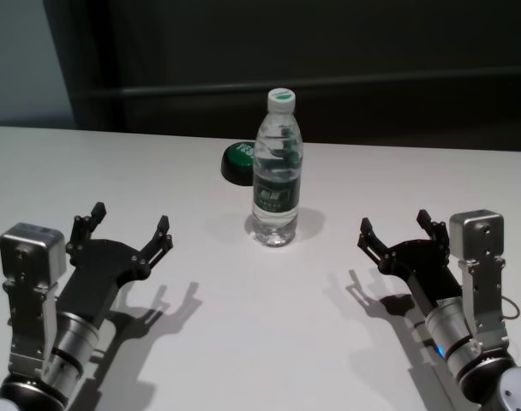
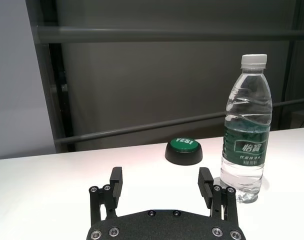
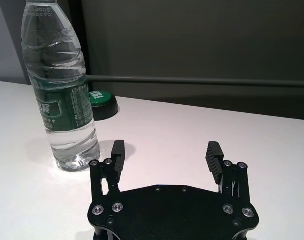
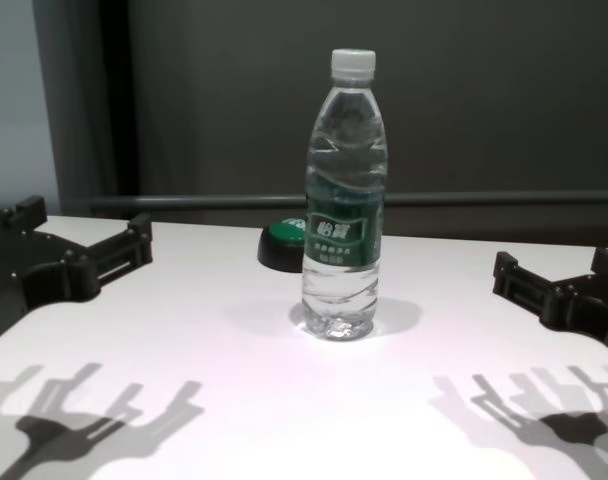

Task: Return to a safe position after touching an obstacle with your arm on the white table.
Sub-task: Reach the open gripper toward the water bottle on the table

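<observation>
The obstacle, a clear water bottle (image 1: 277,167) with a white cap and dark green label, stands upright mid-table on the white table (image 1: 243,342); it also shows as the bottle (image 2: 245,132), (image 3: 59,85), (image 4: 344,200). My left gripper (image 1: 129,229) hovers open to the bottle's near left, well apart from it; its fingertips (image 2: 115,176) hold nothing. On the near right my right gripper (image 1: 396,229) is open too, empty and clear of the bottle, with its fingertips (image 3: 213,150) spread wide.
A low black dome button with a green top (image 1: 238,161) sits just behind the bottle, to its left. A dark wall with a horizontal rail (image 1: 329,86) runs beyond the table's far edge.
</observation>
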